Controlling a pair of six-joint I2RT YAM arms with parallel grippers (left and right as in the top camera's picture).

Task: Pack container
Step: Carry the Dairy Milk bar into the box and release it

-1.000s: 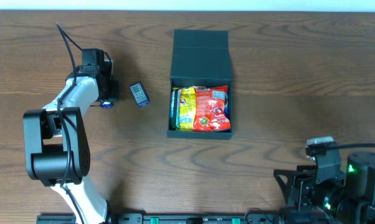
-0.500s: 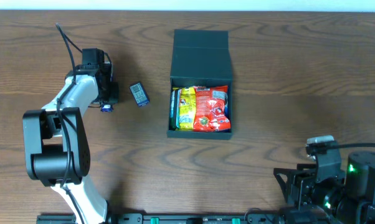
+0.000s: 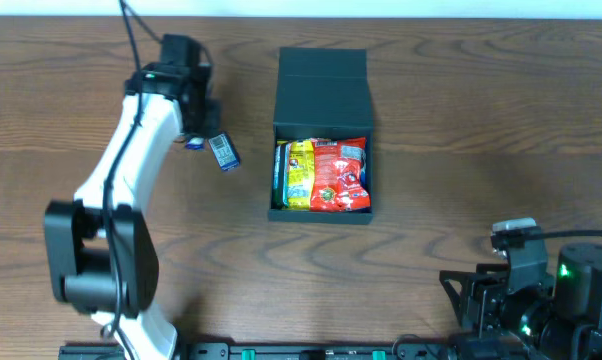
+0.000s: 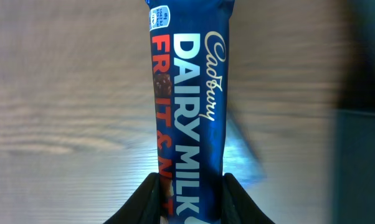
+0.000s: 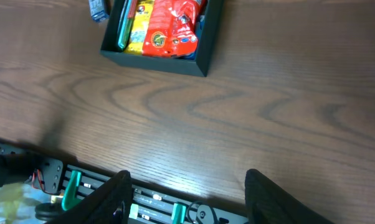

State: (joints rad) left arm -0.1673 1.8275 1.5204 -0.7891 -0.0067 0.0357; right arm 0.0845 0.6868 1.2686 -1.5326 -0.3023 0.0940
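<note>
We had the left gripper (image 4: 190, 188) pinching the chocolate bar (image 4: 187, 93) near its middle, but it could still swing, slip free and drop short of the container (image 3: 321, 92).

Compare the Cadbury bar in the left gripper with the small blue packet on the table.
The Cadbury bar is clamped in the left gripper; the small blue packet lies loose on the table, untouched. The Cadbury bar is long and narrow; the small blue packet is short and stubby. Both have blue wrappers, and both are outside the container.
</note>
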